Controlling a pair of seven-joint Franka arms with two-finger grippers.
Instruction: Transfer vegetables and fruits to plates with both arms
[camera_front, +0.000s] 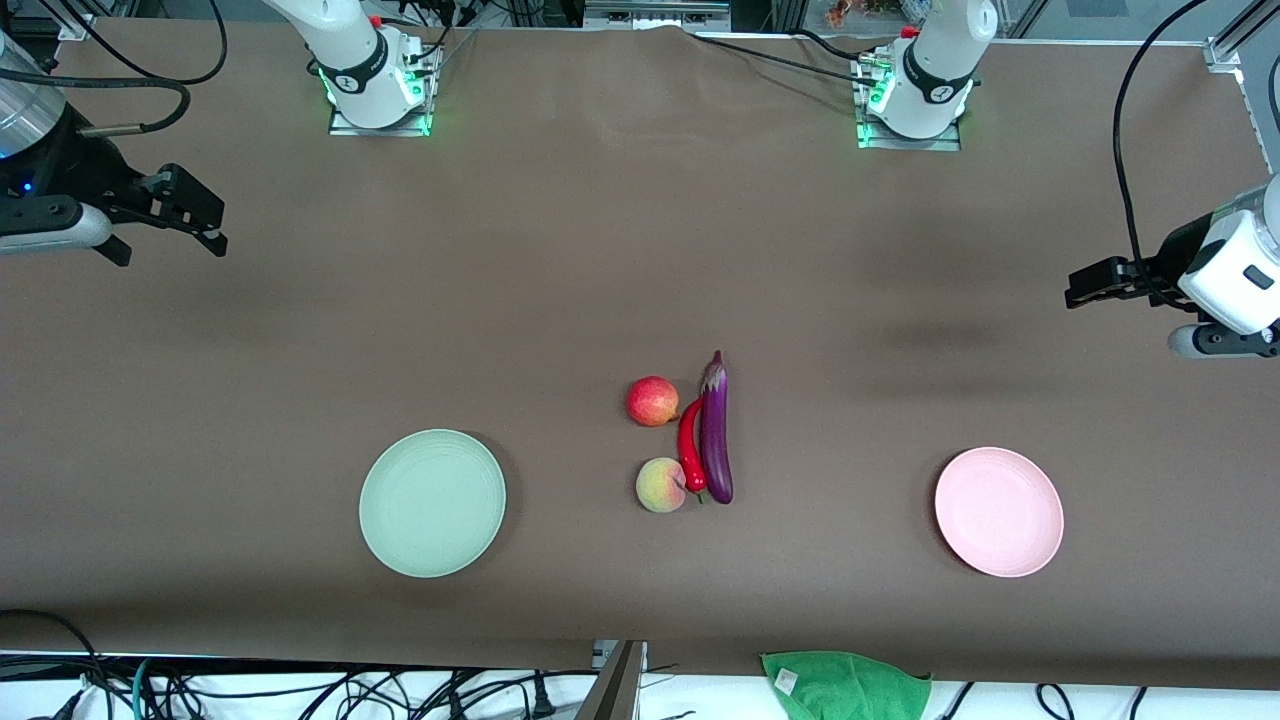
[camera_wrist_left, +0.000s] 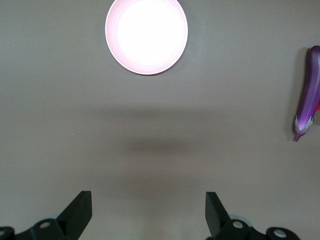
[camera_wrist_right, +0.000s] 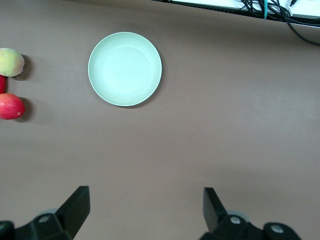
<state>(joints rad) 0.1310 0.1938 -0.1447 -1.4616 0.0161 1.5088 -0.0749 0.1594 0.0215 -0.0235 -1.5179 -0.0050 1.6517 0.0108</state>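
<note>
Purple eggplant (camera_front: 716, 432), red chili (camera_front: 690, 457), peach (camera_front: 661, 485) and pomegranate (camera_front: 652, 401) — we list all four in one tight cluster mid-table, between the green plate (camera_front: 432, 503) toward the right arm's end and the pink plate (camera_front: 998, 512) toward the left arm's end. Both plates are bare.

Risk, as we judge it: the chili lies pressed along the eggplant and just beside the peach, so fingers closing on one could nudge or drag a neighbour; the round fruits could roll off across the brown table (camera_front: 600, 250). Both arms reaching into the same cluster could also crowd each other.

Left gripper (camera_front: 1098, 282) — over the table's edge at its own end, fingers (camera_wrist_left: 80, 210) spread wide, holding nothing. Right gripper (camera_front: 190, 210) — likewise at its end, fingers (camera_wrist_right: 77, 205) spread wide, touching nothing.
</note>
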